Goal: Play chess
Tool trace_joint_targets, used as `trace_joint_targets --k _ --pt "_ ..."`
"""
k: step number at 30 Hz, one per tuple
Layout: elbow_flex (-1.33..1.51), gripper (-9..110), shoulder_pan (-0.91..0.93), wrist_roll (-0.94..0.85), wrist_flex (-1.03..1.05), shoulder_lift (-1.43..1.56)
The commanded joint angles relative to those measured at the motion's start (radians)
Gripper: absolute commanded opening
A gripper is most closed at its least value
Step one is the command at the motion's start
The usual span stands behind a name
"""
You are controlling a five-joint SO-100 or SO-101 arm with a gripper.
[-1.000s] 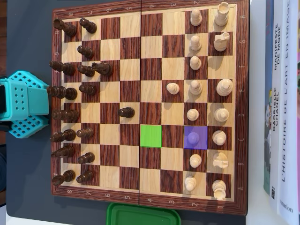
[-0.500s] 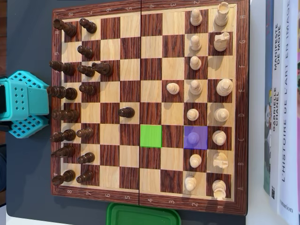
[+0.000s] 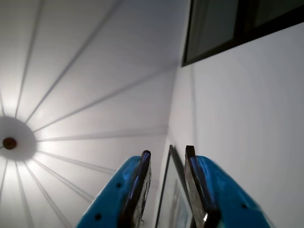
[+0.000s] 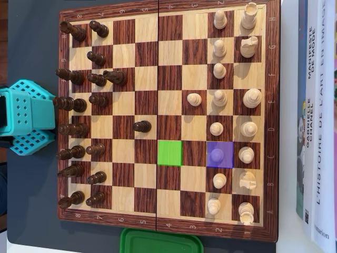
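**Overhead view: pawn on purple awaited its move to green**

Overhead view showed a white pawn [image 4: 216, 154] on the purple square [image 4: 226, 161], two squares right of the green square [image 4: 169, 153]. The gripper [image 3: 167, 154] faced the ceiling, its jaws slightly parted and empty. A good pickup would probably descend vertically, sparing the neighbouring pawns beside the purple square.

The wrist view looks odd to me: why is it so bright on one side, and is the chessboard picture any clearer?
In the wrist view, the camera points up at a ceiling lamp whose glare washes out the left, and the blue gripper fingers are soft and close. In the overhead view, the chessboard is evenly lit and sharp, with short shadows beside the pieces.
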Motion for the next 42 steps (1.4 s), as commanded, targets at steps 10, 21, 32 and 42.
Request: trace_joint_targets --k 10,21,32,42 --pt "0.020 12 0.005 -0.006 0.002 -0.002" --pt "0.020 12 0.005 -0.008 0.230 -0.002" --pt "0.020 12 0.005 -0.008 0.735 -0.002" --pt "0.020 12 0.003 -0.008 1.308 -0.003"
